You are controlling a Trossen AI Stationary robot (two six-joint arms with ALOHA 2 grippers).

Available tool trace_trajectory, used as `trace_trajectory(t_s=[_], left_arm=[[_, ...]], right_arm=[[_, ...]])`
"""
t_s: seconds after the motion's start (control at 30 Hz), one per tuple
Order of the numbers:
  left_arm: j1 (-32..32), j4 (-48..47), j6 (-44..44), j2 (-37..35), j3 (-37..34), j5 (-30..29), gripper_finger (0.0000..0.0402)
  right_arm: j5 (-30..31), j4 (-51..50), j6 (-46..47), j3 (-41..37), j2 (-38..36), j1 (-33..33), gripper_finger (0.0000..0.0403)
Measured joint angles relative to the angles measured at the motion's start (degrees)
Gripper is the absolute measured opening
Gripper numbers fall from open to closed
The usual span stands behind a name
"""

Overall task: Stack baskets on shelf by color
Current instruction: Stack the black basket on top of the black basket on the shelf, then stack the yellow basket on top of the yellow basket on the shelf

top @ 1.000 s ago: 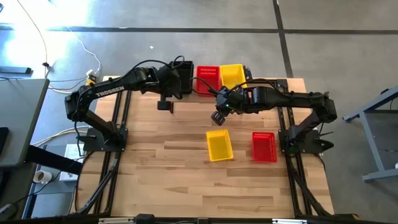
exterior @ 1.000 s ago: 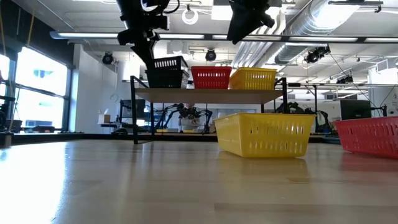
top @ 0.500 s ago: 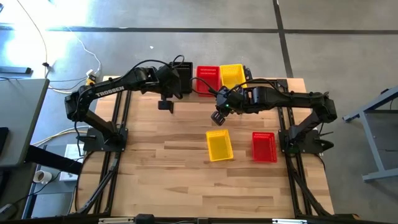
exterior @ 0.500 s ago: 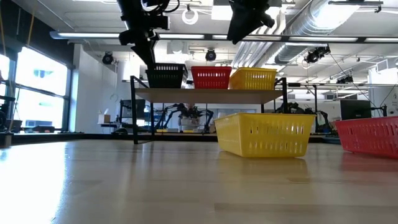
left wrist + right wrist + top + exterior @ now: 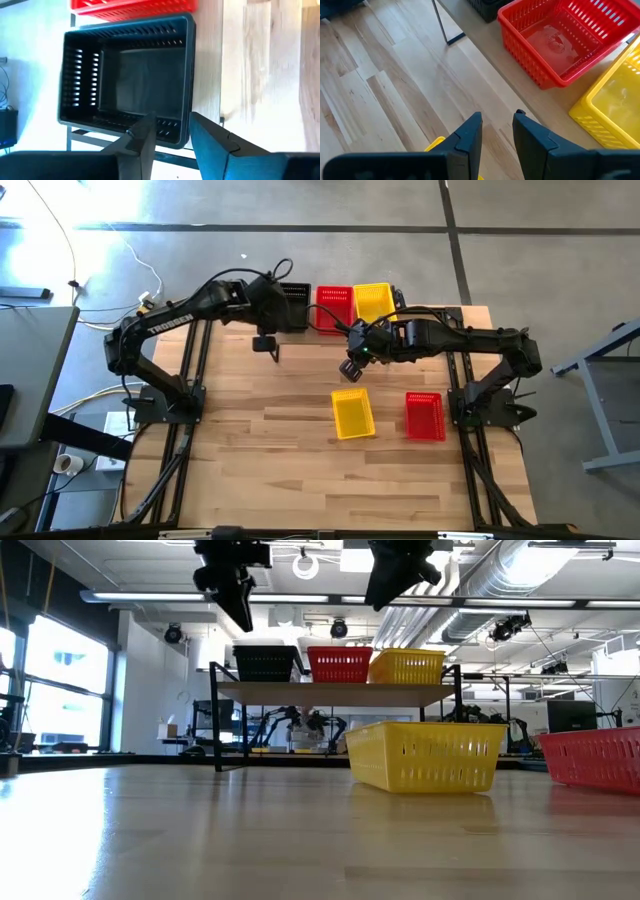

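Two baskets (image 5: 353, 413) lie below the shelf (image 5: 340, 692).

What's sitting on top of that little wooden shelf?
Three basket stacks sit side by side on the shelf: black, red and yellow. How many are nested in each cannot be seen.

Three baskets (image 5: 338, 664) side by side on shelf (image 5: 335, 693) at counter (image 5: 300, 470) rear — two more baskets (image 5: 352, 413) on counter in front, right side.

The shelf (image 5: 340, 692) carries black (image 5: 265, 663), red (image 5: 338, 664) and yellow baskets (image 5: 407, 667); the wooden table (image 5: 300, 470) carries one yellow basket (image 5: 352, 413) and one red basket (image 5: 424, 416).
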Motion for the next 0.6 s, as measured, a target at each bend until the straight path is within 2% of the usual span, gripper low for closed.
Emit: trace_trajectory(t_s=[0.23, 0.5, 0.6], left_arm=[[0.0, -1.6, -1.1, 0.0, 5.0, 0.0, 0.0111], [0.0, -3.4, -6.5, -1.8, 8.6, 0.6, 0.0111], [0.0, -5.6, -9.2, -3.6, 8.3, 3.6, 0.0111]], right_arm=[[-1.6, 0.0, -0.3, 0.0, 0.0, 0.0, 0.0096], [-10.7, 0.0, 0.1, 0.0, 0.0, 0.0, 0.0096], [-15.3, -0.2, 1.4, 0.0, 0.0, 0.3, 0.0096]])
